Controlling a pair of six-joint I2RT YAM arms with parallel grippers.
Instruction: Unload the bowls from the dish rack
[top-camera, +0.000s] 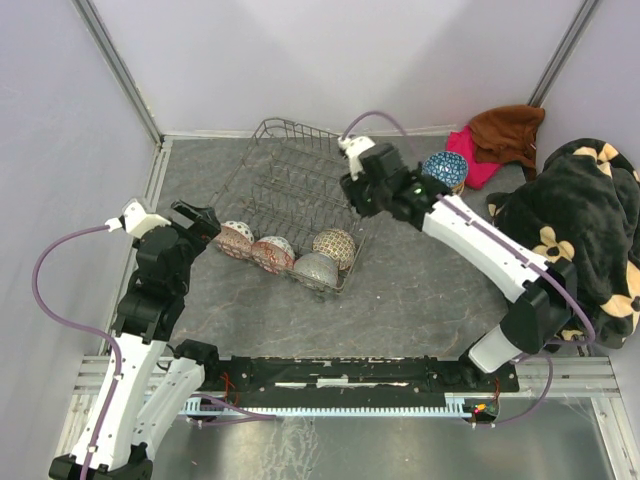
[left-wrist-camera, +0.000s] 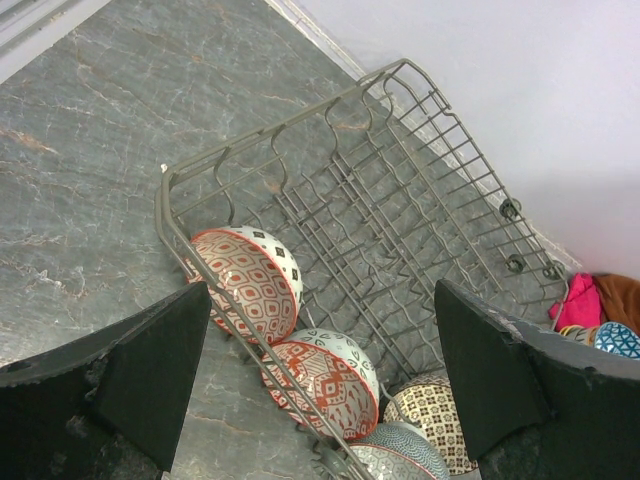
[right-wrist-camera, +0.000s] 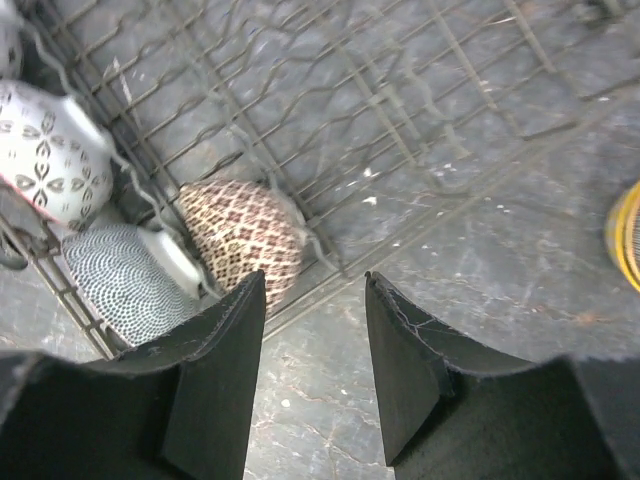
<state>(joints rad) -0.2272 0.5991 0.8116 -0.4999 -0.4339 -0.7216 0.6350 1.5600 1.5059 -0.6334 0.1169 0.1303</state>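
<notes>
Bowls (top-camera: 285, 253), three in a row with a fourth behind, lean along the near edge of the dish rack (top-camera: 290, 170) on the desk (top-camera: 420, 290); a blue bowl (top-camera: 446, 168) sits far right. Beside the row the left pincer (top-camera: 195, 218) gapes wide, while the right pincer (top-camera: 352, 198), parted and empty, hangs over the rack's right edge.

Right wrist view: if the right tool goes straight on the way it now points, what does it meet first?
Probably the side wire of the dish rack, beside the cream-and-brown patterned bowl; the right tool may graze that bowl too. Depth is unclear.
</notes>
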